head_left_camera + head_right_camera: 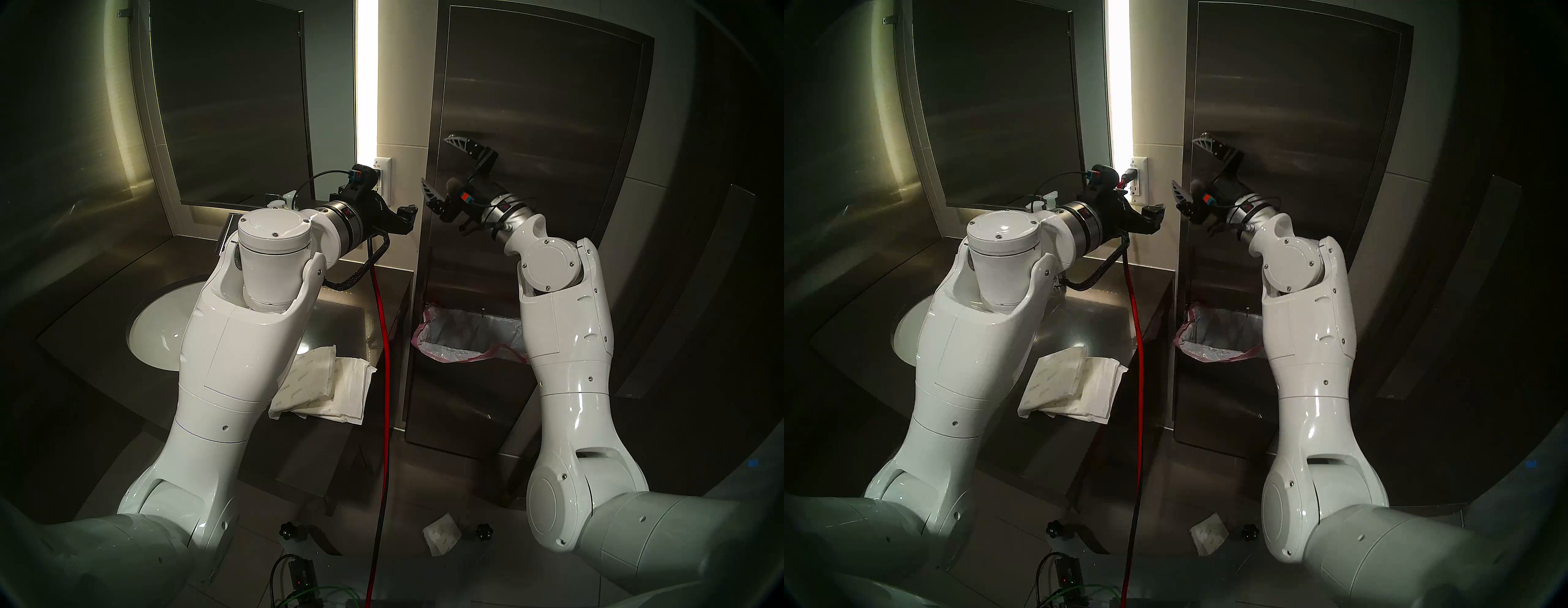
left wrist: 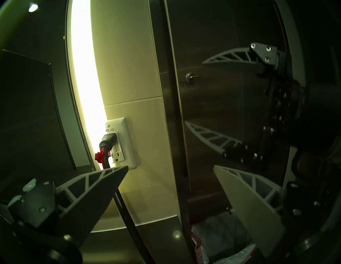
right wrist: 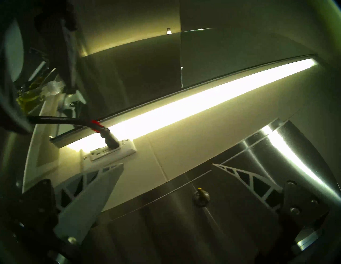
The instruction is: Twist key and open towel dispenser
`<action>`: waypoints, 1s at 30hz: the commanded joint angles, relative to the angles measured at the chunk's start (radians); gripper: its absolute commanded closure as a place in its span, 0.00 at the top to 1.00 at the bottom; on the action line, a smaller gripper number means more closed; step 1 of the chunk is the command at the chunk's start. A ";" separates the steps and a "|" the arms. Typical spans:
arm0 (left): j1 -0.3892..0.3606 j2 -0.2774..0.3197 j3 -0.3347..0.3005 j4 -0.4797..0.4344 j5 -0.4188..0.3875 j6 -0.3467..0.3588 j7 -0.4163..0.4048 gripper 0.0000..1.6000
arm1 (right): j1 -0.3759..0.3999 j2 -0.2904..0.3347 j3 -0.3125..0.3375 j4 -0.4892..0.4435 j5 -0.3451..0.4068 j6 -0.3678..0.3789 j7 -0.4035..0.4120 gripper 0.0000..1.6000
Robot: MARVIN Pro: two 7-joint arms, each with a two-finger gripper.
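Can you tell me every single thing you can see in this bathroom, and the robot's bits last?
Tall brushed-steel towel dispenser: one, silver, wall, right.
Tiny brass key: one, gold, in the dispenser's round lock.
Dark framed mirror: one, wall, left.
White wall outlet: one, beside the light strip, black plug in.
Round white sink: one, counter, left.
Folded white paper towels: a small pile, counter.
Steel waste bin: one, pink-edged liner, under the dispenser.
Left gripper: black, open.
Right gripper: black, open, near the lock.

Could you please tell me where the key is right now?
The key sits in the round lock near the left edge of the towel dispenser door, between the open right gripper's fingers, untouched.
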 commanded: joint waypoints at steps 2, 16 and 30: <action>-0.023 -0.001 -0.003 -0.007 0.003 -0.001 0.001 1.00 | -0.013 -0.027 0.009 -0.059 0.006 -0.003 -0.049 1.00; -0.022 -0.002 -0.003 -0.007 0.004 -0.001 0.001 1.00 | 0.046 0.006 0.039 0.066 -0.052 -0.013 -0.089 1.00; -0.022 -0.002 -0.004 -0.007 0.004 -0.002 0.001 1.00 | 0.133 -0.005 0.034 0.130 -0.070 -0.035 -0.117 1.00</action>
